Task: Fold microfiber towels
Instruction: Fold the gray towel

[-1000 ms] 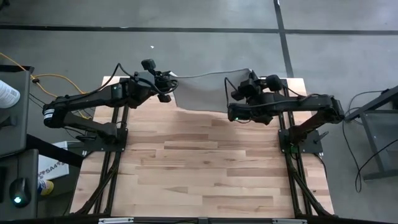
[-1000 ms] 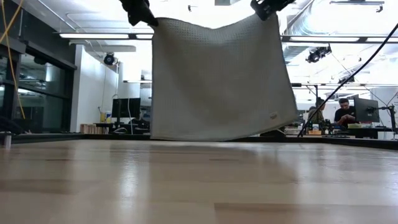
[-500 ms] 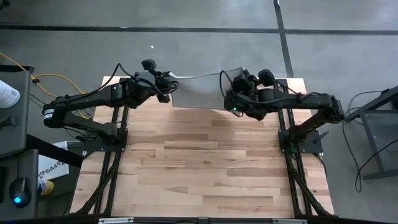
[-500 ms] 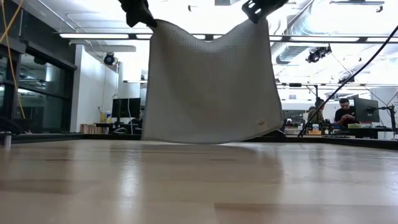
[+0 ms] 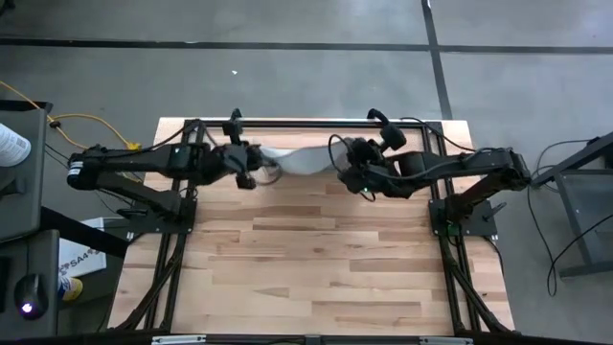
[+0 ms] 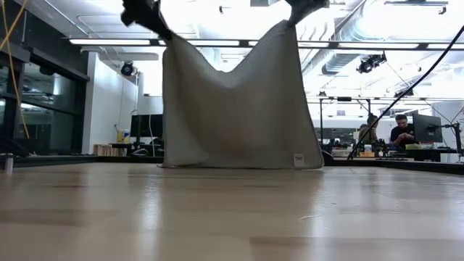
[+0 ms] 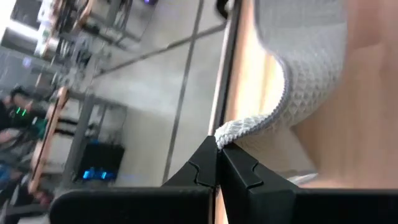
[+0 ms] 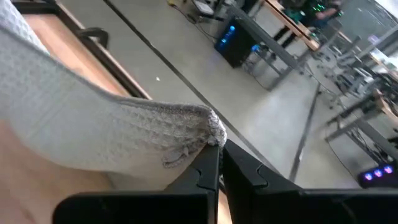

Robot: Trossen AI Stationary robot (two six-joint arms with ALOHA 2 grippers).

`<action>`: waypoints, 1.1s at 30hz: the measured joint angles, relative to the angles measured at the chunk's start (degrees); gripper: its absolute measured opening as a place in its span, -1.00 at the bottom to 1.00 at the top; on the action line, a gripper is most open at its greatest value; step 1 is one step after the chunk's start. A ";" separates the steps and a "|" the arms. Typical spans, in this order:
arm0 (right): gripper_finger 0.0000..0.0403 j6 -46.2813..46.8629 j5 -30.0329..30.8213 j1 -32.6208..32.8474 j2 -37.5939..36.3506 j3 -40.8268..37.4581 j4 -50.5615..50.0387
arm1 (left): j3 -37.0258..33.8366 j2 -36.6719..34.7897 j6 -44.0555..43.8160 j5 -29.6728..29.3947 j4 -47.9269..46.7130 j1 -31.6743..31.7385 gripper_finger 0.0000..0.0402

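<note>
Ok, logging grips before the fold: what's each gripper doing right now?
Left gripper: shut on a corner of the towel.
Right gripper: shut on another corner.

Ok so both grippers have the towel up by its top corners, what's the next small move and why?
Probably lower both arms while drawing them toward the near side of the table. The left gripper and right gripper each pinch a top corner of the grey microfiber towel, whose bottom edge appears to touch the wooden table, so this would lay it flat for folding.

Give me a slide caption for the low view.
Both grippers, left and right, hold a grey towel by its top corners, hem touching the table.
</note>
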 joint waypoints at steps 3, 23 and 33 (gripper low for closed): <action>-0.98 0.49 0.80 1.84 -0.01 0.00 0.19 | 0.13 -1.49 -0.47 -2.34 0.33 -4.56 -1.00; -0.98 18.16 -4.29 28.23 0.01 0.00 0.07 | 7.82 -2.29 -33.40 6.96 -21.62 -30.20 -1.00; -0.98 20.09 -10.26 40.78 0.01 0.00 11.21 | 7.82 -0.18 -40.64 19.80 -14.57 -42.45 -1.00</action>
